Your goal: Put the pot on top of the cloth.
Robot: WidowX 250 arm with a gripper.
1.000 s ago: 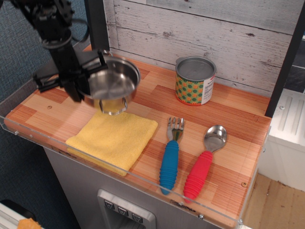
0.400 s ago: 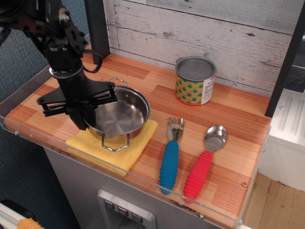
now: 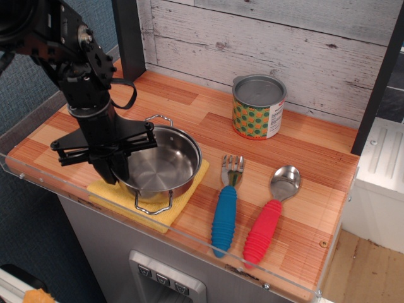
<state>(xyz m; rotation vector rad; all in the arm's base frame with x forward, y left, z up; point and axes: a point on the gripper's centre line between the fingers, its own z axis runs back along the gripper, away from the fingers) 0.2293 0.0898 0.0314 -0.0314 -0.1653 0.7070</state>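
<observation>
The wooden surface (image 3: 189, 107) carries everything. On its near left the yellow cloth (image 3: 183, 202) lies under the pot (image 3: 161, 164), which sits upright on it. The black pincer (image 3: 117, 165) is clamped on the pot's left rim. Right lie a tin can (image 3: 257, 107), fork (image 3: 226, 208) and spoon (image 3: 270, 214).

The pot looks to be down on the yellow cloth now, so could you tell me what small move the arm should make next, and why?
Probably open the jaws and let go. The pot appears to sit on the cloth, whose yellow shows along its front and right sides, while the gripper grips the pot's left rim. Once released, a straight lift should clear it without dragging the pot off.
</observation>
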